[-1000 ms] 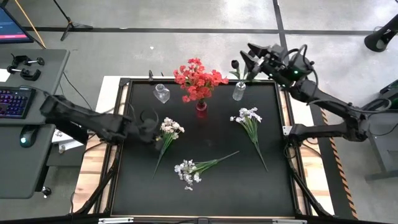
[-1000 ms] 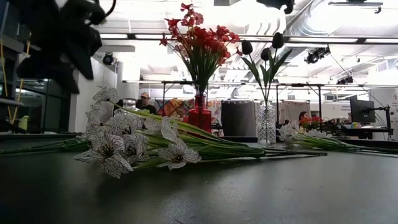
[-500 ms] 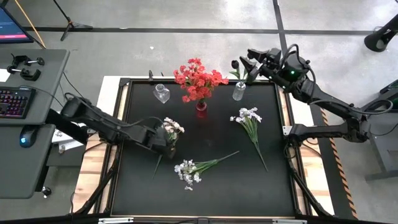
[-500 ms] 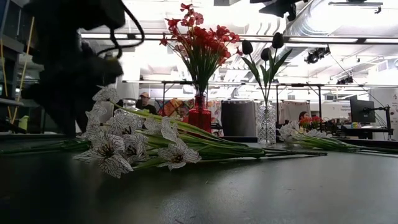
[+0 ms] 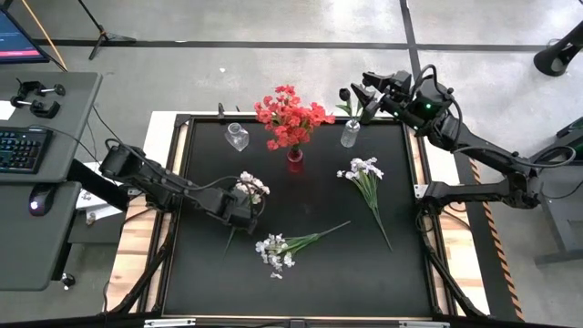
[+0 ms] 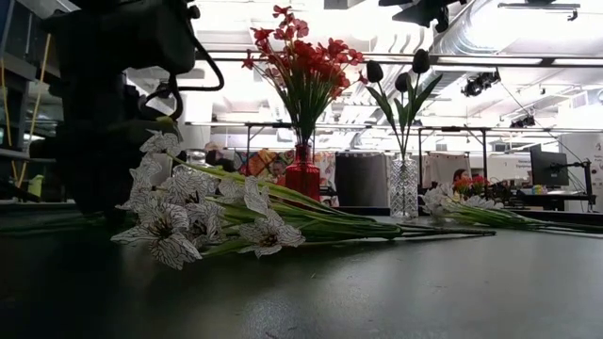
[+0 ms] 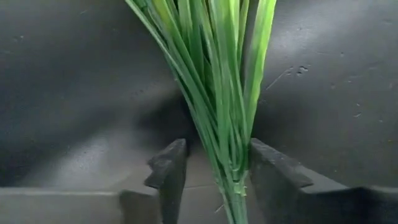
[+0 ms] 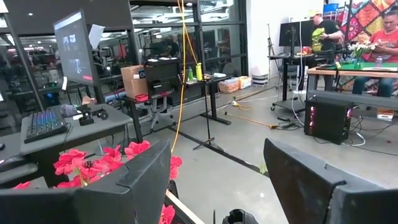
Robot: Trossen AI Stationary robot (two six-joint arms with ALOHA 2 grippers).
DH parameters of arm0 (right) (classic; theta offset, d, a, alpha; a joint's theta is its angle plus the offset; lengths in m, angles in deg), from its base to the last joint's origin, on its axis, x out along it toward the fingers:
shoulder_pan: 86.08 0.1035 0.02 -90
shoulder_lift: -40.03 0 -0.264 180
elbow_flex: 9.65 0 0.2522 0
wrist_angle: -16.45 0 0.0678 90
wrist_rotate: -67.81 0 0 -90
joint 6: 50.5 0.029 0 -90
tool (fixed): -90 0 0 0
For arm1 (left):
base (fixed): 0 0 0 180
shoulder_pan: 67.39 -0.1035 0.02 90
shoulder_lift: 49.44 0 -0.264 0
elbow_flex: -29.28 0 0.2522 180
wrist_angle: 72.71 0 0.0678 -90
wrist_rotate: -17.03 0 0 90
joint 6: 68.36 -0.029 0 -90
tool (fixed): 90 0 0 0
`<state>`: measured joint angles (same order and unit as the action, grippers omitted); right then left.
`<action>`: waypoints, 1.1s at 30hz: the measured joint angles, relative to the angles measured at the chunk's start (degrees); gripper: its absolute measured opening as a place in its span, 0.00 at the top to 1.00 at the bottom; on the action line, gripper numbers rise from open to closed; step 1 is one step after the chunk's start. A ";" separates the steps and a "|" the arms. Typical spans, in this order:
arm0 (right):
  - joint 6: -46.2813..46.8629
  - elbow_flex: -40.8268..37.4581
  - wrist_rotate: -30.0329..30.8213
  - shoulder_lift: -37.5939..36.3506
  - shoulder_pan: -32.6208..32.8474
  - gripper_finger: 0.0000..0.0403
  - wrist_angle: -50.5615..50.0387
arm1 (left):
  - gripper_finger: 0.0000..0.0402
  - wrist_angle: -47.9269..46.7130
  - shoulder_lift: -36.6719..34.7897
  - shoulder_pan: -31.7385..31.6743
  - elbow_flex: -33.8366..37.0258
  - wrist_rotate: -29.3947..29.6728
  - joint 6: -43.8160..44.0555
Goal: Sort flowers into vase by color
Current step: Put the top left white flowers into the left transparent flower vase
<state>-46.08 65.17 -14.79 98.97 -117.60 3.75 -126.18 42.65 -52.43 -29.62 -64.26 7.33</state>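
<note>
Three white flower sprays lie flat on the black table (image 5: 191, 273): one at the left (image 5: 250, 187), one near the front (image 5: 273, 248) and one at the right (image 5: 363, 169). My left gripper (image 5: 240, 213) points down over the left spray's green stem bundle (image 7: 221, 106). It is open, with one finger on each side of the bundle. Red flowers (image 5: 290, 114) stand in a red vase (image 5: 294, 155). Black blossoms (image 5: 346, 94) stand in a clear vase (image 5: 350, 135). My right gripper (image 5: 366, 85) hangs open, high over the far right corner, holding nothing. My left gripper straddles the left spray's stem bundle (image 7: 231, 180) from above, its fingers across the stems. One finger (image 7: 168, 177) stands clear of them. The other finger (image 7: 270, 174) is right at the outermost leaf, and I cannot tell whether it touches. The spray lies on the table.
An empty clear vase (image 5: 237, 137) stands at the far left of the table. The front spray's stem (image 5: 323, 233) reaches toward the right spray's stem (image 5: 378, 219). A desk with a keyboard (image 5: 23, 150) stands to the left of the table.
My left gripper has come down toward the table and moved toward its right and near edges. It has tipped until it points down over the left spray's stem. The flowers have stayed where they were.
</note>
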 joint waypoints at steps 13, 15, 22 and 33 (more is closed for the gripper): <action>-0.41 0.02 -0.02 0.00 0.00 0.38 -1.62 | 0.99 -18.13 -21.90 -0.70 -0.21 13.31 1.16; -0.41 0.00 -0.02 0.00 0.00 0.38 -2.23 | 0.99 -17.75 -28.41 -0.70 -0.31 21.95 3.42; 1.68 0.00 -0.04 0.00 0.00 0.38 -2.56 | 1.00 -0.75 -42.22 -4.72 -0.38 56.29 -9.49; 4.70 0.00 -0.04 0.02 0.13 0.38 -2.56 | 1.00 51.50 -36.63 -33.63 3.08 37.93 -72.69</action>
<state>-41.38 65.17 -14.84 98.99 -117.47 1.19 -74.68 6.03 -86.06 -26.54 -26.33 -65.35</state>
